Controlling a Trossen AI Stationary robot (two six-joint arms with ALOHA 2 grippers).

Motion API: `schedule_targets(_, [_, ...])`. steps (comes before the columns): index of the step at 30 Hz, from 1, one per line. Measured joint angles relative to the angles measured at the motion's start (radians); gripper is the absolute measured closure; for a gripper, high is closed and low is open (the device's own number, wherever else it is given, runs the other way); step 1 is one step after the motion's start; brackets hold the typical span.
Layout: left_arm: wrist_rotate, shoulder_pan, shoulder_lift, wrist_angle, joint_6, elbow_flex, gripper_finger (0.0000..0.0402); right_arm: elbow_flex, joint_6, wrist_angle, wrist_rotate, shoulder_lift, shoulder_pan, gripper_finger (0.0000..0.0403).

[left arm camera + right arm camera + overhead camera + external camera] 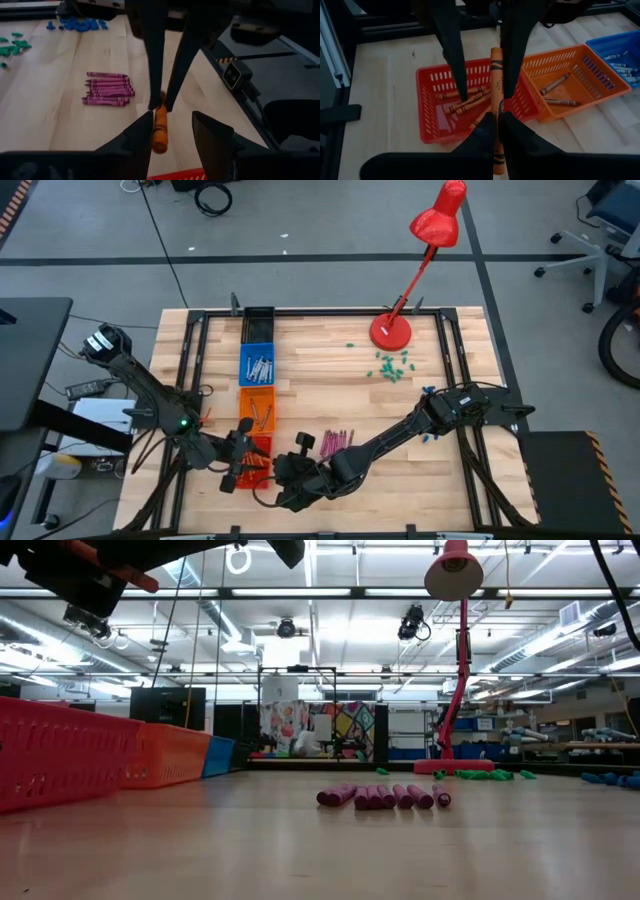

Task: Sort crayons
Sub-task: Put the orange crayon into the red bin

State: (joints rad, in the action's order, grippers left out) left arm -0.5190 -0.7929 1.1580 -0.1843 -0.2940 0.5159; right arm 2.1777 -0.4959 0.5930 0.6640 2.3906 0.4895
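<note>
**Orange crayon passing between two claws at the red basket's edge**

Left claw [172,131]: standing open, its fingers flanking the orange crayon [160,128]. Right claw [497,127]: pinching that crayon's other end, just beside the red basket [432,122]. Crayon: orange with a dark-printed wrapper. Other orange crayons [465,102] are lying in the basket. Magenta crayons [335,440] are lying side by side on the bench [330,375].

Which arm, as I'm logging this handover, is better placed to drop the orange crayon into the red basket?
Left, probably: right gripper is shut on the orange crayon beside the red basket; left gripper is open over the basket.
</note>
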Motion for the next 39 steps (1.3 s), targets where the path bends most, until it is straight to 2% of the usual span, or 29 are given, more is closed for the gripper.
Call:
schedule_targets(8, [-0.001,0.000,0.000,-0.011,0.021,0.000,0.0293,0.000,-0.005,-0.002,-0.004,0.000,0.000,0.0378])
schedule_targets(18, [0.001,0.009,0.000,-0.011,0.021,0.000,0.0368,0.000,0.002,-0.023,-0.006,0.000,0.001,0.0378])
schedule_targets(22, [0.004,0.011,0.000,-0.010,0.021,0.000,0.0368,0.000,-0.005,-0.023,-0.011,0.000,0.001,0.0364])
schedule_targets(28, [0.018,0.011,0.000,0.005,0.017,0.000,0.0354,0.000,-0.009,-0.034,-0.050,0.000,0.000,0.0304])
schedule_targets(33, [0.126,0.011,-0.008,0.067,-0.006,0.000,0.0352,0.000,-0.001,-0.032,-0.062,0.000,0.003,0.0265])
schedule_targets(39, [0.239,0.011,-0.064,0.230,-0.141,0.000,0.0351,0.000,0.001,-0.013,-0.063,-0.001,0.016,0.0256])
